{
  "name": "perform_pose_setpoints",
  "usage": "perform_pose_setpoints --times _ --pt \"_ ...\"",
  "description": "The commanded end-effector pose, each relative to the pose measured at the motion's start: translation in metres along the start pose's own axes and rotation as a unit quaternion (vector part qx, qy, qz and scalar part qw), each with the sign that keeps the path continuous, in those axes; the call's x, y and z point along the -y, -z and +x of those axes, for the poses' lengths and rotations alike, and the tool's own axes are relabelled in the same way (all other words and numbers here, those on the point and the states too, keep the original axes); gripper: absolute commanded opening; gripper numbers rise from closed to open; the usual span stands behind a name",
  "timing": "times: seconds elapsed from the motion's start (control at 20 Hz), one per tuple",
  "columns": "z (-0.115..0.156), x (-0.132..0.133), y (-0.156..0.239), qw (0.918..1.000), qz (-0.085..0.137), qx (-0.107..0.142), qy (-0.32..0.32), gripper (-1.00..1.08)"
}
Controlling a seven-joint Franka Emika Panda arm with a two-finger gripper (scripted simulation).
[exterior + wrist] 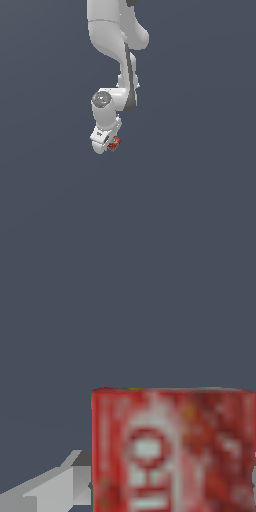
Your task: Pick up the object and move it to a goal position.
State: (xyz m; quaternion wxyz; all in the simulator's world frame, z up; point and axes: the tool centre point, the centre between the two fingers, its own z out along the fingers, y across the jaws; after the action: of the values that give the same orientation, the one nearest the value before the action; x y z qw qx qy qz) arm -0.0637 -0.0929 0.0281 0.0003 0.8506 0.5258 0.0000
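setting: bare simulator scene | evidence: flat grey-blue backdrop [200, 200], no furnishings

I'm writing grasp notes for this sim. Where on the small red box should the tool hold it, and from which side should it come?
Grip the red box across its narrow width, on the two long side faces, coming from its lettered top. It is slimmer than the tool, so the fingers can straddle it. The wrist view shows that top face square-on and very close; whether it is clamped is unclear.

One red box [115, 143], one gripper [106, 145].
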Motion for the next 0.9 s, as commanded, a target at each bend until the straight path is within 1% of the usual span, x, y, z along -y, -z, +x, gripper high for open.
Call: perform_pose_setpoints --times 0.0,0.35,0.85 --pt "-0.001 -0.001 0.01 1.0 0.0 0.0 0.0 -1.0" --pt "-0.005 -0.007 0.06 1.0 0.0 0.0 0.0 -1.0" --pt "-0.012 -0.019 0.165 1.0 0.0 -0.001 0.001 -1.0"
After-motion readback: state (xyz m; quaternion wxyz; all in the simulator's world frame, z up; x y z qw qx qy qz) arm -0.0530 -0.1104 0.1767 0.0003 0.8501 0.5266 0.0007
